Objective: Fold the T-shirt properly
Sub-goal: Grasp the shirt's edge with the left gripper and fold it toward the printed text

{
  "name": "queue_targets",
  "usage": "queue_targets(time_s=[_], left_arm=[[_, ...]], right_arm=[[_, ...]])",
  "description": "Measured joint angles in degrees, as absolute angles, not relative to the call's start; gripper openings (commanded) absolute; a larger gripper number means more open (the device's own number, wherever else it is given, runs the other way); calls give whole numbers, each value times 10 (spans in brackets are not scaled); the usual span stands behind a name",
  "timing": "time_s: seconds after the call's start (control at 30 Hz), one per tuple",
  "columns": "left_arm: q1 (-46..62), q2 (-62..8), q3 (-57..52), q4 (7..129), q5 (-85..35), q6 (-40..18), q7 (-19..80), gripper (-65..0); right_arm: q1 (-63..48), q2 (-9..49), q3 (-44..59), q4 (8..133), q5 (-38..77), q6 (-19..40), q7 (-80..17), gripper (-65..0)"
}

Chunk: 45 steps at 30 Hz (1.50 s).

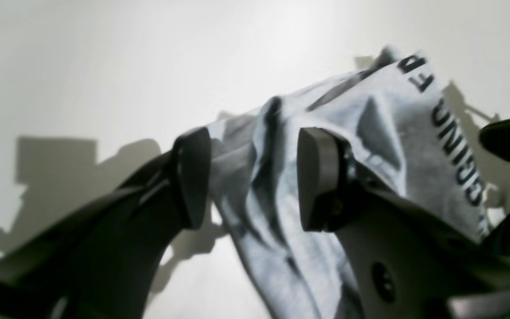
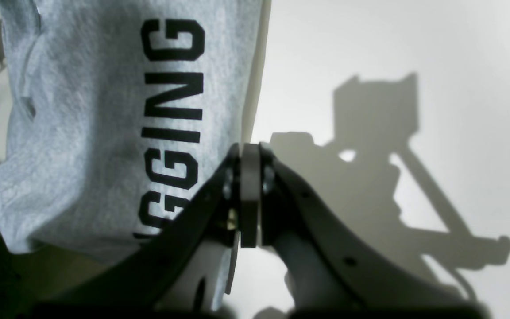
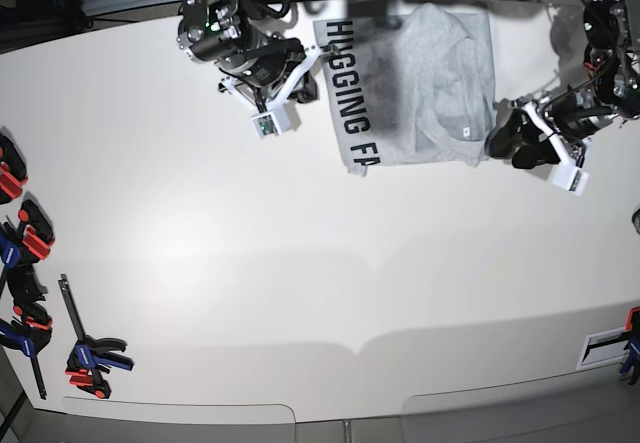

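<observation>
- right gripper [image 3: 300, 75]: jaws pressed together, empty, just beside the T-shirt's lettered edge.
- T-shirt [image 3: 420, 73]: partly folded at the counter's [image 3: 250, 263] far edge, between both arms.
- left gripper [image 3: 512, 135]: jaws apart, nothing between them, at the opposite edge.

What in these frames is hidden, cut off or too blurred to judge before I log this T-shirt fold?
- T-shirt lettering: base view, the fold hides its end.
- Left end effector: left wrist view is blurred; distance to the cloth below its open fingers is unclear.
- Right end effector: right wrist view, closed; pinched cloth cannot be confirmed.
- Clamps: base view, cut by the left edge.
</observation>
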<state>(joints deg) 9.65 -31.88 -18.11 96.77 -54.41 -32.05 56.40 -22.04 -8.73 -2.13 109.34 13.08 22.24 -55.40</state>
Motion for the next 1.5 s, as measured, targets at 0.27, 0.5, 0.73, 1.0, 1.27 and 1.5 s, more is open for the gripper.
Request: queue_targets(time_s=[0.27,0.5,0.73,1.0,1.27,1.5], left_arm=[[95,-302,-115,966,-510,-321,556,-392],[91,-302,-81,966,-460,-294,509,-650],[90,-302,-82,966,-382,-250,487,-650],[90,-302,-82,966,-309,-186,462,-650],[90,-303,-83,966,-297,-185,467,-650],[90,-303,-146,978,-319,-184,472,-404]], right_arm=[[-220,-87,-21,1093,131,222,-554,-650],[-220,-87,-21,1093,131,222,-554,-650],[-220,-87,-21,1093,131,222,-554,-650],[-220,-87,-21,1093,131,222,-554,-650],[-220,-87,-21,1093,131,222,-554,-650],[-219,-87,-22,1177,131,223,-552,-650]])
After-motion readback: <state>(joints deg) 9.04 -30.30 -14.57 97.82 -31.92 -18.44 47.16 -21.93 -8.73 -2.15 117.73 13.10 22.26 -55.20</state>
